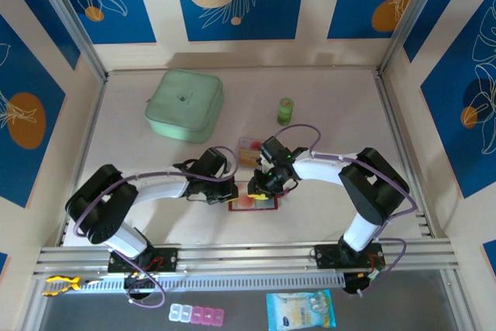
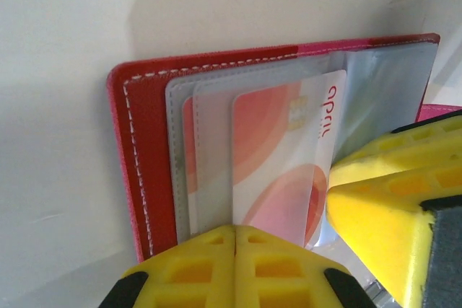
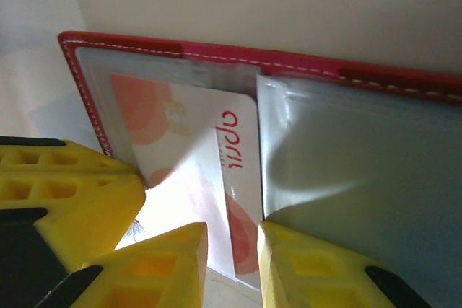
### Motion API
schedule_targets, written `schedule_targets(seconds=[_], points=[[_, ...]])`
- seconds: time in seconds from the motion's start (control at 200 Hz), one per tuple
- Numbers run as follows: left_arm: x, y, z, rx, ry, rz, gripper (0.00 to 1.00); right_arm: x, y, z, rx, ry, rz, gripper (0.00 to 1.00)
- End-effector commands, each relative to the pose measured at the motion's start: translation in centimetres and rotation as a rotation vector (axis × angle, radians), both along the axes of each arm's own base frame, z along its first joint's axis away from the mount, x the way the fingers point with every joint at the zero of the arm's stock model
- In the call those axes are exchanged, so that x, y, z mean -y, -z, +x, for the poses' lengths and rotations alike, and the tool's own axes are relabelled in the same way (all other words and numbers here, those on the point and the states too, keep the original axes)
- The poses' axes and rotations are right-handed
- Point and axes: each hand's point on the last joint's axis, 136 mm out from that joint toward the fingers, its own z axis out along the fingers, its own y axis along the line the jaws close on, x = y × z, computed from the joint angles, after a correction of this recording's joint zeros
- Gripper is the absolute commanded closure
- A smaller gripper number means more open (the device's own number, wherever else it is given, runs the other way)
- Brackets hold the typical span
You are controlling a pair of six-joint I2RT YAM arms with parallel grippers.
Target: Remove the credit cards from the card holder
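Observation:
The red card holder (image 2: 141,149) (image 3: 216,52) (image 1: 260,202) lies open on the table, its clear pockets facing up. A red-and-white credit card (image 2: 281,149) (image 3: 216,156) sticks partway out of one pocket. My left gripper (image 2: 234,234) (image 1: 232,190) is shut, its yellow tips meeting on the near edge of the holder's clear pocket page. My right gripper (image 3: 232,261) (image 1: 262,188) stands with its jaws a little apart, straddling the card's free end. A tan credit card (image 1: 249,149) lies on the table just behind the holder.
A pale-green square pouch (image 1: 184,105) sits at the back left, and a small green bottle (image 1: 286,110) at the back middle. A pill box (image 1: 197,315) and a blue packet (image 1: 301,309) lie in front of the rail.

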Motion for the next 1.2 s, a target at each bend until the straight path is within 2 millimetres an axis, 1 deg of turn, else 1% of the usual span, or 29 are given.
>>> schedule_targets(seconds=[0.0, 0.26, 0.455, 0.635, 0.78, 0.95, 1.085, 1.195], points=[[-0.3, 0.6, -0.2, -0.015, 0.021, 0.049, 0.99, 0.5, 1.0, -0.7, -0.028, -0.009, -0.023, 0.73], [-0.7, 1.0, -0.4, -0.025, 0.024, 0.077, 1.0, 0.4, 1.0, -0.8, -0.028, -0.022, -0.021, 0.71], [-0.9, 0.6, -0.2, -0.007, 0.02, 0.084, 1.0, 0.8, 1.3, -0.8, -0.021, -0.026, -0.047, 0.7], [-0.5, 1.2, -0.3, -0.029, 0.031, 0.073, 1.0, -0.2, 0.7, -1.0, -0.012, -0.05, 0.014, 0.7], [-0.7, 1.1, -0.4, -0.023, 0.018, 0.073, 1.0, -0.9, -0.5, -0.7, 0.017, -0.041, 0.074, 0.74], [-0.4, 1.2, -0.5, -0.033, 0.019, 0.058, 1.0, -0.8, -1.8, -0.5, 0.06, -0.027, 0.104, 0.8], [-0.5, 0.9, -0.4, -0.024, 0.017, 0.06, 1.0, -0.5, -2.0, -0.3, 0.07, -0.019, 0.115, 0.85], [-0.6, 0.9, -0.4, -0.024, 0.013, 0.059, 1.0, -0.8, -2.2, -0.2, 0.07, -0.02, 0.142, 0.89]])
